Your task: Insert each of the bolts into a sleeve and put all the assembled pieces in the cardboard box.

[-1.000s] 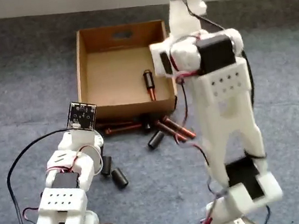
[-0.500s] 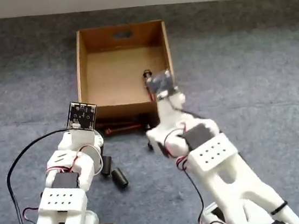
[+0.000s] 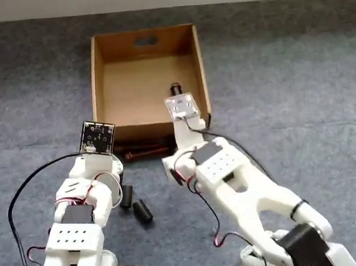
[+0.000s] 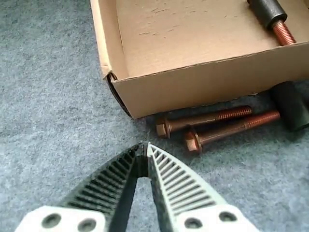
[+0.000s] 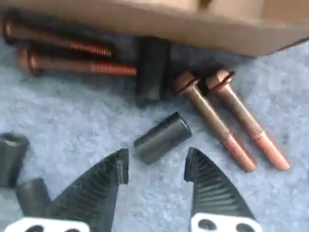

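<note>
Black ribbed fingers point(image 5: 104, 181) of my right gripper point(image 5: 157, 155) stand spread apart with nothing between them, hanging just over a short black cylindrical sleeve point(image 5: 162, 137) that lies on its side on the grey carpet point(image 5: 96, 111).

Change: a second ago this arm stood tall by the box's right wall. It has since swung down low in front of the box. In the high view the right arm point(image 3: 236, 184) now covers the bolts and loose sleeve that showed near the front right corner.

Just past that sleeve, two copper-coloured threaded bolts point(image 5: 212, 121) lie side by side, heads toward the brown cardboard box point(image 5: 145, 19). A second black sleeve point(image 5: 152, 67) lies close to the box wall. Two more copper bolts point(image 5: 72, 65) lie along that wall. Two further black sleeves point(image 3: 141, 211) lie near each other, well in front of the box.

My left gripper point(image 4: 144, 147) is closed, tips touching, empty, above the carpet near the box's front left corner. It has not moved.

Inside the box, one assembled bolt-in-sleeve piece point(image 3: 175, 91) lies near the right wall.
</note>
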